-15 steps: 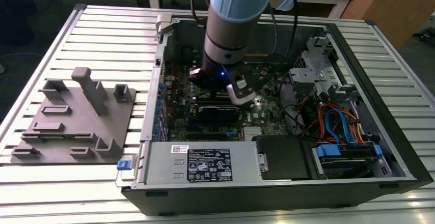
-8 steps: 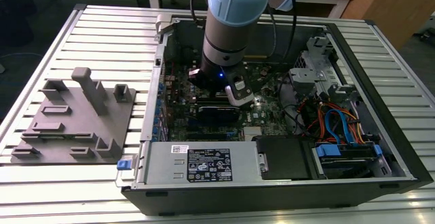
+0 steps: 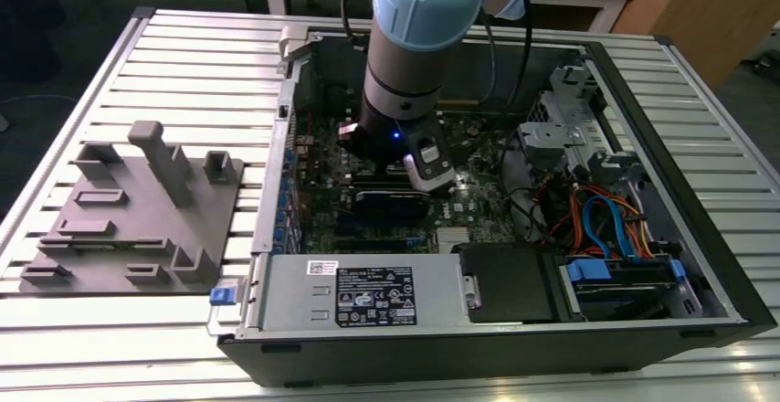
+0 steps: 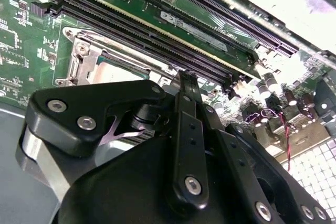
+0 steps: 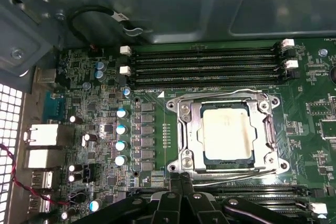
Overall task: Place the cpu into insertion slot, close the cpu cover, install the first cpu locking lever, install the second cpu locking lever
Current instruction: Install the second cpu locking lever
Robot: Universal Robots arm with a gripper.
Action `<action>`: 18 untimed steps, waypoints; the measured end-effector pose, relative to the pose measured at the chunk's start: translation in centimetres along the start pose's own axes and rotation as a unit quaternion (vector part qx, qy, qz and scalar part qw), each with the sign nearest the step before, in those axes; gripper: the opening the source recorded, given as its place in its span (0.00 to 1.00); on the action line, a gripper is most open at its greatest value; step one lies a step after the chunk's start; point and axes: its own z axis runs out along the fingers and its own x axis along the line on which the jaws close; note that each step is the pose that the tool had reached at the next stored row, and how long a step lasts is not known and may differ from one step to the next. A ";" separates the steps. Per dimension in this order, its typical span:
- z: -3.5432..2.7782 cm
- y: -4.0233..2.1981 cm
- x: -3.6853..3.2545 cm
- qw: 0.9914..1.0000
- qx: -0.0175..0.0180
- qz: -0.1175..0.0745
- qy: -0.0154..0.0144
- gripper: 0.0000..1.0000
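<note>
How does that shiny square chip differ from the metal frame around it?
The cpu is a solid, pale, matte square; the cpu cover is a brighter silvery frame with a large open centre. The cpu sits inside that opening; the cpu cover borders it. Both lie flat on the green board.

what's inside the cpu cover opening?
The cpu, its dull metal top showing through the cpu cover, which lies flat around it. The insertion slot beneath is covered by both.

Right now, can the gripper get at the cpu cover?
Probably yes. In the first wrist view the gripper sits right at the edge of the cpu cover, which lies flat around the cpu, with nothing between them.
</note>
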 end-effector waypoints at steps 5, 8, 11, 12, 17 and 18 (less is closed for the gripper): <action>0.11 -0.26 -0.01 1.000 -0.002 0.000 0.000 0.10; 0.10 -0.52 -0.02 1.000 -0.009 0.000 0.000 0.10; 0.09 -0.73 -0.02 1.000 -0.014 0.001 0.000 0.10; 0.10 -0.80 -0.03 1.000 -0.015 0.001 0.000 0.10; 0.21 -1.06 -0.05 1.000 -0.021 0.003 0.000 0.10; 0.24 -1.08 -0.05 1.000 -0.022 0.003 0.000 0.10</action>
